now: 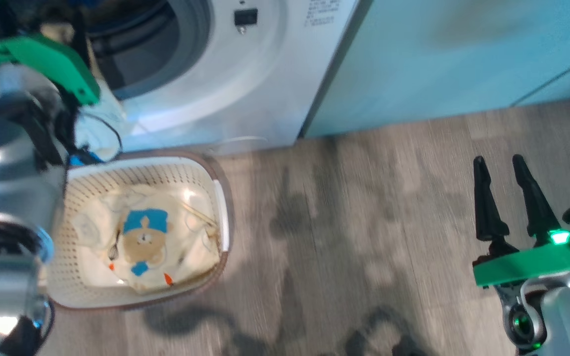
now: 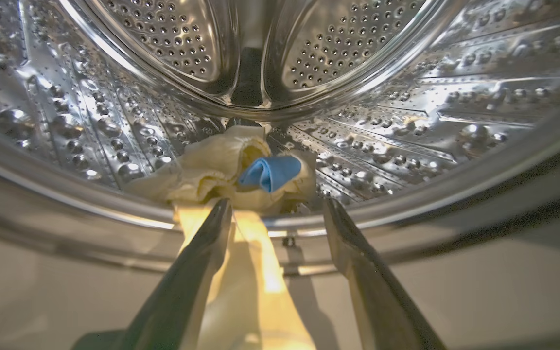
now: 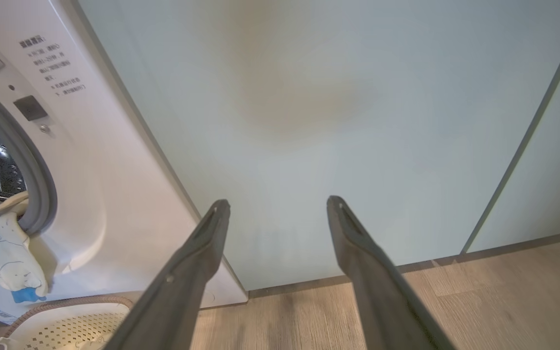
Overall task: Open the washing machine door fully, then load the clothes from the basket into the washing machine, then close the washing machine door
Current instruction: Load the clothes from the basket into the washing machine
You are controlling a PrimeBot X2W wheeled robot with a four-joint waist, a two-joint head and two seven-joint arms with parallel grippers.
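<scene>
The washing machine (image 1: pixel 225 84) stands with its round opening uncovered; its door is out of view. In the left wrist view my left gripper (image 2: pixel 277 209) is open at the drum's mouth. Cream-yellow cloth (image 2: pixel 217 170) with a blue patch lies bunched just inside the steel drum (image 2: pixel 406 131), and a strip of it trails over the lip along my left finger (image 2: pixel 197 262). That strip hangs down the washer's front (image 1: pixel 104 126) (image 3: pixel 10 257). More clothes (image 1: pixel 146 237), with a brown bear print, lie in the basket (image 1: pixel 176 170). My right gripper (image 1: pixel 505 198) (image 3: pixel 277 204) is open and holds nothing.
Pale green cabinet doors (image 1: pixel 463 59) (image 3: pixel 333 121) stand right of the washer. Wood floor (image 1: pixel 364 237) stretches between the basket and my right arm. My left arm (image 1: pixel 13 163) reaches over the basket's left side. The basket's rim (image 3: pixel 66 304) sits at the washer's foot.
</scene>
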